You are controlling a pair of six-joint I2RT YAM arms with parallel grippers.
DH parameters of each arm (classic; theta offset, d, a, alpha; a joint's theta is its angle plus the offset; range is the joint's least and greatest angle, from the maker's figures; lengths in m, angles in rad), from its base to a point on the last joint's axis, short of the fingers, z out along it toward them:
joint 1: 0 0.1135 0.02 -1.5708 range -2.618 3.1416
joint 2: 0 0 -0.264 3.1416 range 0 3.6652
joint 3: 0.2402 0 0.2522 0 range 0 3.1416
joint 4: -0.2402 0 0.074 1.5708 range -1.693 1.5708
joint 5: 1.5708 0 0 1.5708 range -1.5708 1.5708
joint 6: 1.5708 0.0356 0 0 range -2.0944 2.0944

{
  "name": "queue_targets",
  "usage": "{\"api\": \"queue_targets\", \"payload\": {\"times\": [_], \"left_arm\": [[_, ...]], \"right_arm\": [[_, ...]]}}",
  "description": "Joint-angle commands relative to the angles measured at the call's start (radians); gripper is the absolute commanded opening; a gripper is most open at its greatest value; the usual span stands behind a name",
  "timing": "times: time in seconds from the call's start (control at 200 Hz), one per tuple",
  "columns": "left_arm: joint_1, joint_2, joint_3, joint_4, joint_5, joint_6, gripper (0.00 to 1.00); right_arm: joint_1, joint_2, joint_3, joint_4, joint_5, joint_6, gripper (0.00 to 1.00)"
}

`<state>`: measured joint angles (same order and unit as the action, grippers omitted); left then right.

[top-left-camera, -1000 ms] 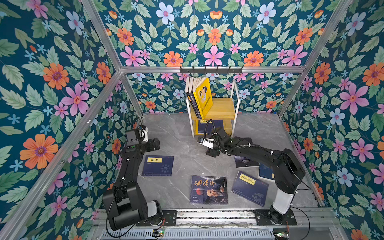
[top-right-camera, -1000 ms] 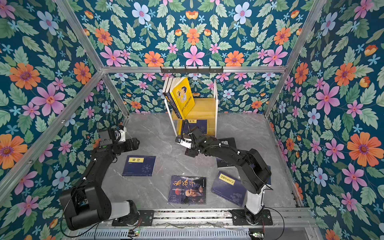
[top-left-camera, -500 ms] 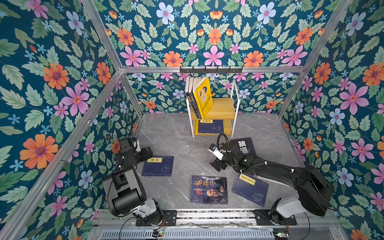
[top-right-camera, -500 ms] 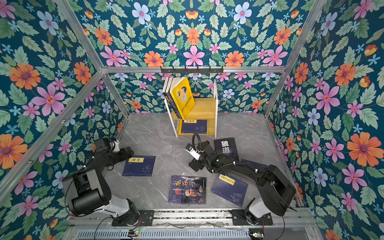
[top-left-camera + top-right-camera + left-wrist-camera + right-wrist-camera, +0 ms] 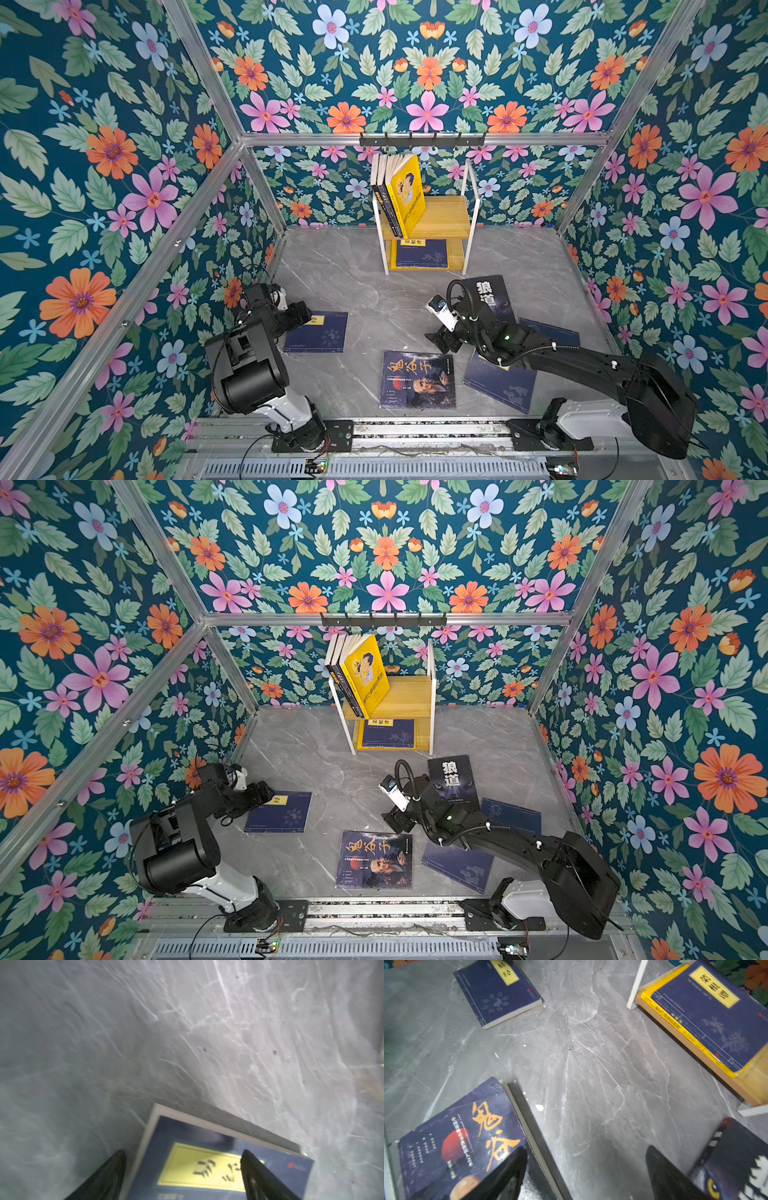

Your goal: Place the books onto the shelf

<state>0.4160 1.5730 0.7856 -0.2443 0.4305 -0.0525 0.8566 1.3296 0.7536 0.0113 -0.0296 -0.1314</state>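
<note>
The shelf stands at the back wall with three books leaning on its upper board and a navy book flat on the lower one. My left gripper is open, its fingers straddling the yellow-labelled corner of a navy book on the floor. My right gripper is open and empty over bare floor. It hangs between the old man's face book and the wolf eye book. Two more navy books lie partly under the right arm.
A black hook rail hangs on the back wall above the shelf. Floral walls with aluminium posts close in the grey marble floor on three sides. The arms' base rail runs along the front edge.
My right gripper has pulled back from the shelf's lower board to the floor between two books. My left gripper has come down and forward onto the navy book's corner.
</note>
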Motion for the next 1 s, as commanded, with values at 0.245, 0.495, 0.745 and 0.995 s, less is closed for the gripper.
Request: {"api": "queue_targets", "payload": {"times": [0.245, 0.495, 0.745, 0.995], "left_arm": [[-0.078, -0.041, -0.06, -0.031, 0.1, -0.122, 0.8], [-0.153, -0.019, -0.064, -0.025, 0.123, -0.148, 0.79], [-0.179, -0.003, -0.06, -0.022, 0.137, -0.165, 0.78], [-0.21, 0.016, -0.054, -0.028, 0.14, -0.161, 0.78]], "right_arm": [[0.175, 0.387, 0.375, -0.012, -0.08, -0.022, 0.89], [0.249, 0.652, 0.634, -0.068, -0.132, -0.042, 0.91], [0.28, 0.823, 0.783, -0.164, -0.163, -0.075, 0.93], [0.285, 0.929, 0.864, -0.239, -0.019, -0.123, 0.93]]}}
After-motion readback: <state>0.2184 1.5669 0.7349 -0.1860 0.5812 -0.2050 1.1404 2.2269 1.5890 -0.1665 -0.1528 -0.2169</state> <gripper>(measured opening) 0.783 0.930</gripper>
